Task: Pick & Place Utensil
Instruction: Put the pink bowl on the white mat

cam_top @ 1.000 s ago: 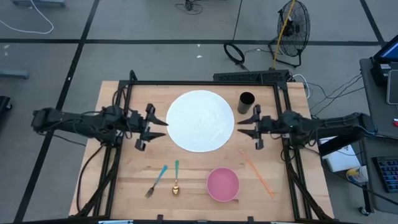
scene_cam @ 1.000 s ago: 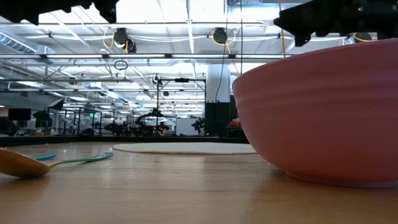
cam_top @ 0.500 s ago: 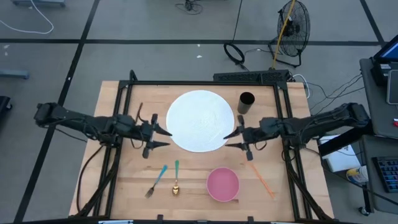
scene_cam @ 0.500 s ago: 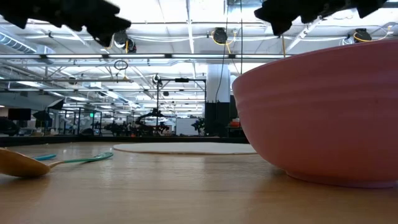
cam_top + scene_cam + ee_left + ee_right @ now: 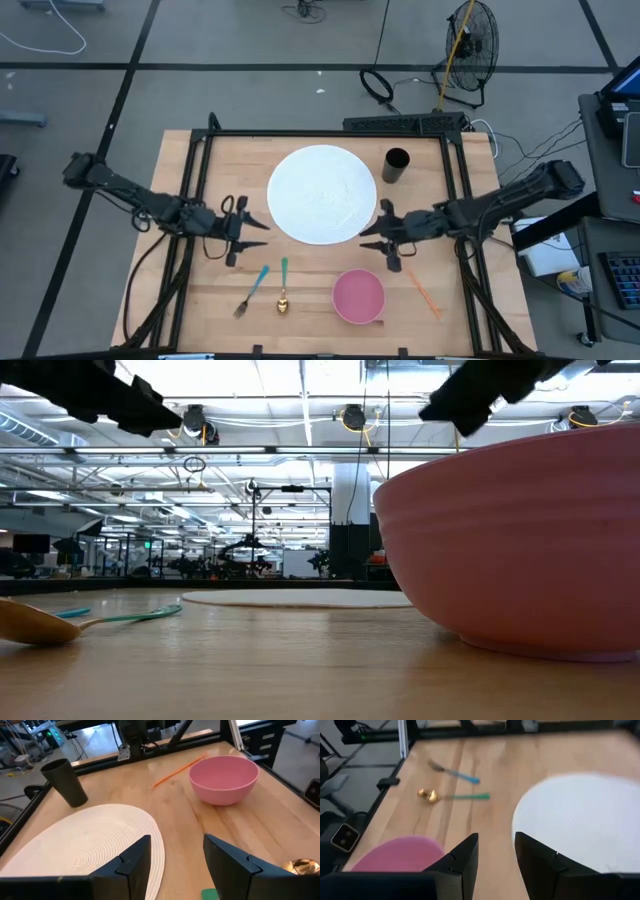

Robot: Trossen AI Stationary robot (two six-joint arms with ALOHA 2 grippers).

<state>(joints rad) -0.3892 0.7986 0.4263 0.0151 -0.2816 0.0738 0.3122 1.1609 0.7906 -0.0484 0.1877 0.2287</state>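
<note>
We saw a light wooden table [image 5: 200, 300] edged by a black frame [image 5: 300, 133], carrying a round white mat [image 5: 322, 194] at its middle and a black cup [image 5: 396, 165] upright just beside the mat. Along the near edge lay a fork [image 5: 251, 291] with a blue handle, a gold spoon [image 5: 283, 288] with a green handle close beside it, a pink bowl [image 5: 358, 296], and an orange stick [image 5: 418, 283] lying at a slant.
</note>
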